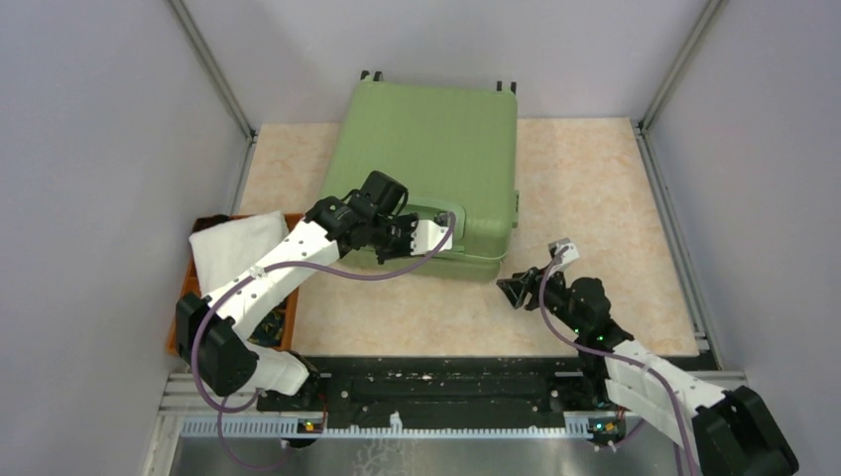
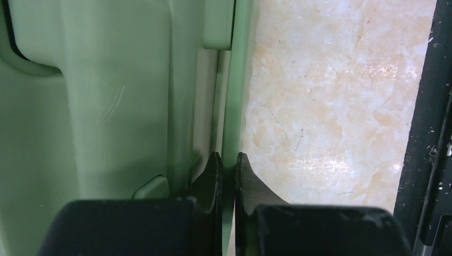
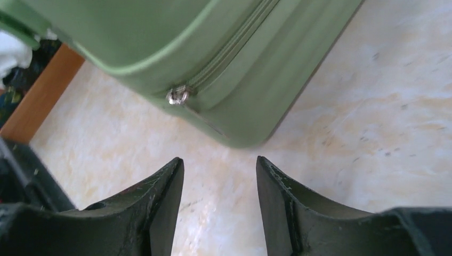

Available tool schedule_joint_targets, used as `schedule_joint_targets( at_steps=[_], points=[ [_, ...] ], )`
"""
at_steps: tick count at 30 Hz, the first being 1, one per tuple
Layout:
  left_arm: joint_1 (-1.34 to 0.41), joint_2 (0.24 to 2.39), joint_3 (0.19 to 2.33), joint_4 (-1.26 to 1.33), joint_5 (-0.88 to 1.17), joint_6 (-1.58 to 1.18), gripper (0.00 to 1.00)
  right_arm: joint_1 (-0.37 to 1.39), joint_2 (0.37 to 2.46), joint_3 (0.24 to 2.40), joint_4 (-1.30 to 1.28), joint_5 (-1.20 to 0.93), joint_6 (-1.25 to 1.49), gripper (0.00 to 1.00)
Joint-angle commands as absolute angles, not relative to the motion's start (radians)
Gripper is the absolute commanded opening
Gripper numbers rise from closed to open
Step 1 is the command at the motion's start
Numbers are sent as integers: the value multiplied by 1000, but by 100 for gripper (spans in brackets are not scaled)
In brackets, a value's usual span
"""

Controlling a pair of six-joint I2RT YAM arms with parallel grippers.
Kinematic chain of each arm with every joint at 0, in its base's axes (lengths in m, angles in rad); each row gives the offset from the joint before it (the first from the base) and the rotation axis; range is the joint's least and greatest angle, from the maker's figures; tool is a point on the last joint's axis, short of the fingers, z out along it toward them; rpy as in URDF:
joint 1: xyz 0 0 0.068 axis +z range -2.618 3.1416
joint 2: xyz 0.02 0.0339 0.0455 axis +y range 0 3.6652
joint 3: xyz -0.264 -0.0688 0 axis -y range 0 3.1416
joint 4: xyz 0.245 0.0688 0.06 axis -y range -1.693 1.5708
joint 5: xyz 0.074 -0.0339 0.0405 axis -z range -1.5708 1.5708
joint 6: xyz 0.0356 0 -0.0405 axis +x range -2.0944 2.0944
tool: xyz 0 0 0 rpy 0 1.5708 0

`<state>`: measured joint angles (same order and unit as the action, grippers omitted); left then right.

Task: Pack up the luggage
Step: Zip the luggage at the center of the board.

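While the closed luggage (image 1: 426, 139) lies flat on the worktop (image 1: 595, 198), the left fingers (image 2: 212, 181) pinch its thin near edge and the right fingers (image 3: 165, 202) stand apart, empty, just off its corner.

Your light-green ribbed hard-shell suitcase (image 1: 426, 149) lies closed and flat on the beige counter (image 1: 595, 198), wheels at the far end.

Orange plastic bin (image 1: 172, 342) mostly hidden under white folded cloth (image 1: 233, 248) and left arm (image 1: 268, 263); dark contents unreadable. Light-green ribbed hard-shell suitcase (image 3: 160, 42) cropped by right wrist view's top edge.
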<state>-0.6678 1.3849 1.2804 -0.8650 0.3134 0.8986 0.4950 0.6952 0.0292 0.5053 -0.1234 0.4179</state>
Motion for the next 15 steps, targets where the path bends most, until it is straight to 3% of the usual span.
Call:
schedule_joint_targets(
  at_steps=[1, 5, 15],
  points=[
    [-667, 1261, 1350, -604, 337, 873, 0, 480, 834, 86, 705, -374, 417, 49],
    [-667, 1256, 1349, -604, 333, 874, 0, 480, 900, 122, 731, -330, 360, 45],
    [-669, 1256, 1345, -605, 336, 873, 0, 480, 963, 161, 736, -264, 273, 49]
  ],
)
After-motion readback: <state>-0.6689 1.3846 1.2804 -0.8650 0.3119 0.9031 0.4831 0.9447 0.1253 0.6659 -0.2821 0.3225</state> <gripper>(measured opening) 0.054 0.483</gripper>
